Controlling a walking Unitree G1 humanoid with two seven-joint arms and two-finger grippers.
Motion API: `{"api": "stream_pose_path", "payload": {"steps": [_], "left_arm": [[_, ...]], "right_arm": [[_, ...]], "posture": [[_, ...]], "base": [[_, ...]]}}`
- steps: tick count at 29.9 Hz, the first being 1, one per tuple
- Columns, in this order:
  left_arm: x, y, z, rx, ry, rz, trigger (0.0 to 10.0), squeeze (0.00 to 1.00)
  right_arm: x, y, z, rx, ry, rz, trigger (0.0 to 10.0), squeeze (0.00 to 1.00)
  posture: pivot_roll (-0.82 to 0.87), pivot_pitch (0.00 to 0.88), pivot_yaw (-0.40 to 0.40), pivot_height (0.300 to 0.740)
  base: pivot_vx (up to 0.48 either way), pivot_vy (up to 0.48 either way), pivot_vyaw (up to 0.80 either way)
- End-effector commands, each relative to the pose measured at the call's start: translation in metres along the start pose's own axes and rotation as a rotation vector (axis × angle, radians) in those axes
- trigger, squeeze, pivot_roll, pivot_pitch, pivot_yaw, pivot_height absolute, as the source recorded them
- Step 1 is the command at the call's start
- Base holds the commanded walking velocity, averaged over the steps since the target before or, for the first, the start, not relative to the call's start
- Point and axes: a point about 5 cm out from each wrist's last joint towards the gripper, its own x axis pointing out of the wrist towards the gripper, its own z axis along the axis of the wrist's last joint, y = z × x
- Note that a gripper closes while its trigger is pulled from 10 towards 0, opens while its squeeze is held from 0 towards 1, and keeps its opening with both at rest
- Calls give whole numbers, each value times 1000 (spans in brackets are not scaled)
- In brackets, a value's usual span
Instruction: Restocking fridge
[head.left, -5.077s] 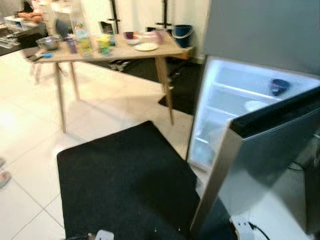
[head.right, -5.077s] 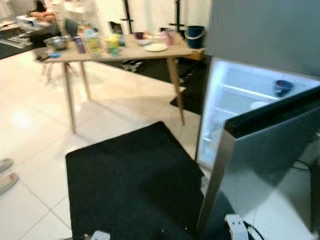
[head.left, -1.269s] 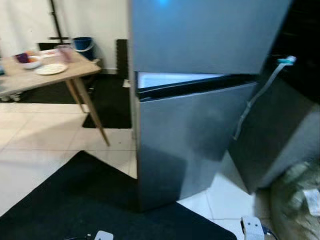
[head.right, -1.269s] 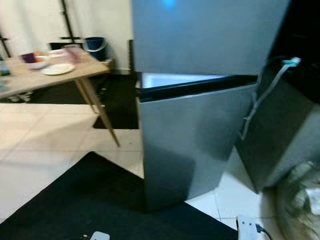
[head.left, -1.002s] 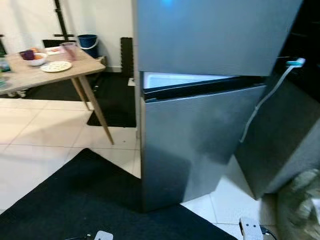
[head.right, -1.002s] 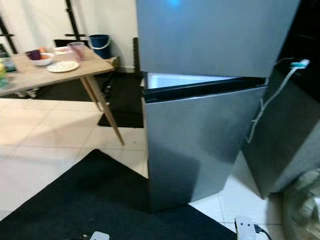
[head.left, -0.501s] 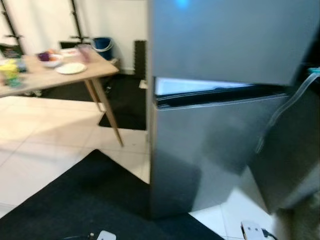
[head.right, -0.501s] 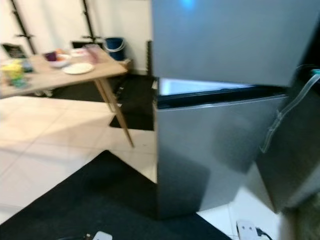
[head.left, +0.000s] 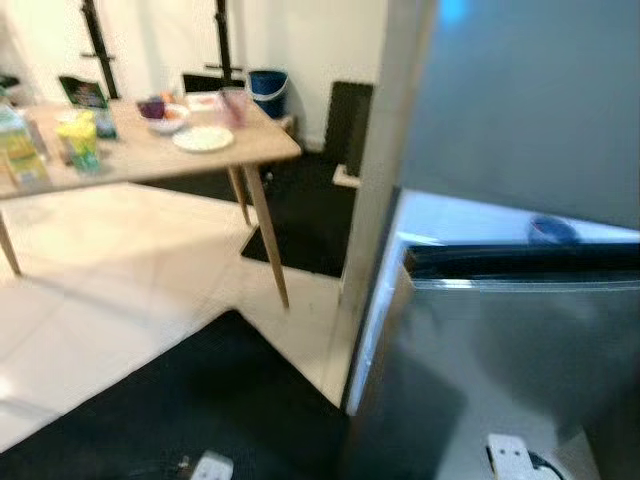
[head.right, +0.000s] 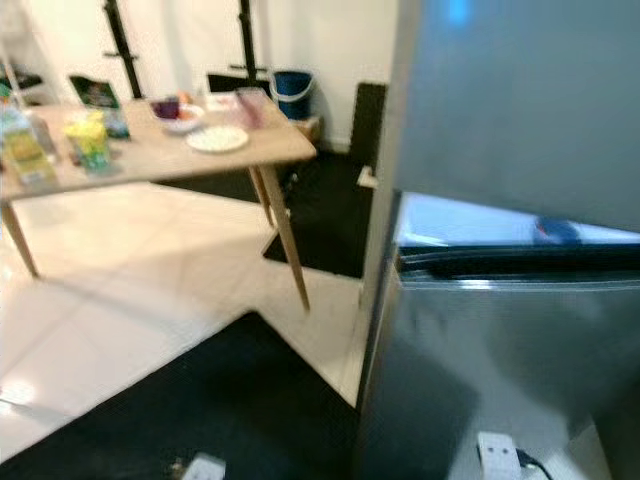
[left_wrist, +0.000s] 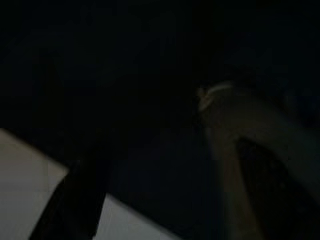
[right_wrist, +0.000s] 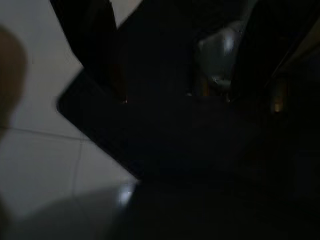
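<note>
The silver fridge (head.left: 520, 120) stands at the right in the eye views. Its lower door (head.left: 510, 370) is ajar, and a lit white interior (head.left: 440, 220) shows in the gap above it. A dark blue bowl (head.left: 548, 230) sits on a shelf inside. Food cartons (head.right: 25, 150), a yellow-green pack (head.right: 88, 138), a bowl (head.right: 180, 115) and a white plate (head.right: 218, 138) lie on the wooden table (head.left: 150, 160) at the left. My right gripper (right_wrist: 175, 95) hangs open over the black mat and white tiles, holding nothing. The left wrist view is very dark, over mat and tile.
A black mat (head.left: 180, 410) covers the floor before the fridge, with white tiles (head.left: 120, 260) between it and the table. A blue bucket (head.left: 267, 90) and black stands are by the back wall. The white piece before the fridge is part of my right arm.
The camera has swung left: the fridge now fills the right side, more of the table shows, and the lit interior with the blue bowl has come into sight.
</note>
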Motion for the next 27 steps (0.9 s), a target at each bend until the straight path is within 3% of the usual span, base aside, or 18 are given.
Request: {"api": "stream_pose_path", "payload": {"steps": [1,20,24,27], "left_arm": [[0,-4,-3,-34,7,-14,10000,0],[0,-8,-2,-40,8,-37,10000,0],[0,-8,-3,-38,11,-40,10000,0],[0,-9,-3,-35,11,-42,10000,0]], "right_arm": [[-4,-11,-14,-4,51,-41,10000,0],[-10,-29,-31,-15,140,-141,10000,0],[-11,-36,-27,2,124,-183,10000,0],[-10,-38,-13,58,45,-193,10000,0]], "posture": [[-73,0,-17,740],[-74,0,-22,740],[-73,0,-21,740],[-74,0,-18,740]], "base": [[259,0,0],[0,0,0],[0,0,0],[0,0,0]]}}
